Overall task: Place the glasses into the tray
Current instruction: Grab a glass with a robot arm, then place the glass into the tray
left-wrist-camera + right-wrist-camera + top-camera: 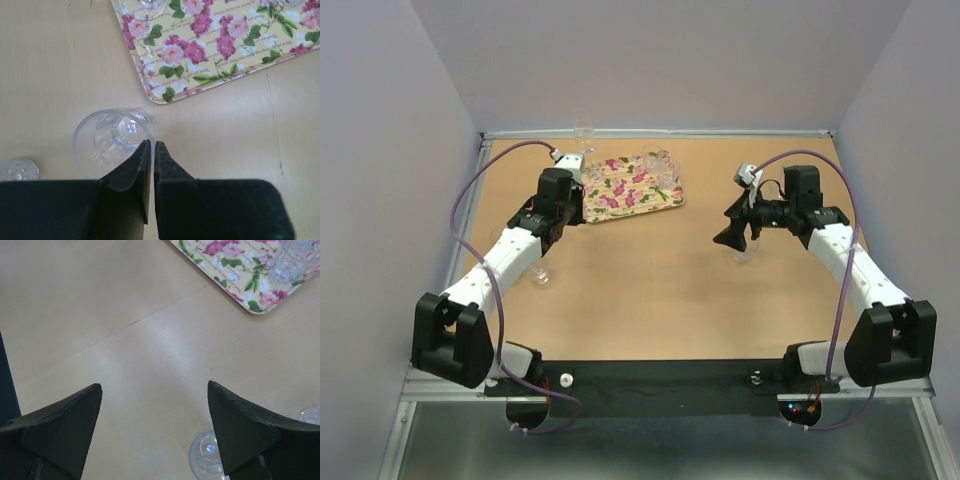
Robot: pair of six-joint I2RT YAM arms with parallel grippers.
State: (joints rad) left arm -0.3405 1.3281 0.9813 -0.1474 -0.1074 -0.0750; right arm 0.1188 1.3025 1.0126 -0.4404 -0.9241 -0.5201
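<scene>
1. My left gripper (152, 146) is clenched on a clear glass (110, 142). One finger is inside the rim and the other outside, with the wall pinched between them.
2. That held glass is just off a rounded corner of the tray (165, 90), over the bare wooden table (60, 60). I cannot tell whether it is lifted or resting on the wood.
3. On the top camera the left arm reaches forward, with its gripper at the left edge of the tray.
4. My right gripper (155, 427) is spread wide and grasps nothing. It hangs over open table, well to the right of the tray.
5. A second glass (205, 455) stands under the right gripper, just beside the finger on the right of the wrist view and partly hidden by it.
6. A third glass (312, 415) shows only as a sliver at the right border of that view.
7. The tray lies toward the far left of the table. A small cluster of glasses (665, 170) stands at its right end.
8. One lone glass (583, 130) stands off the tray at the back rail.
9. Another loose glass (542, 275) stands on the table beside my left forearm.
</scene>
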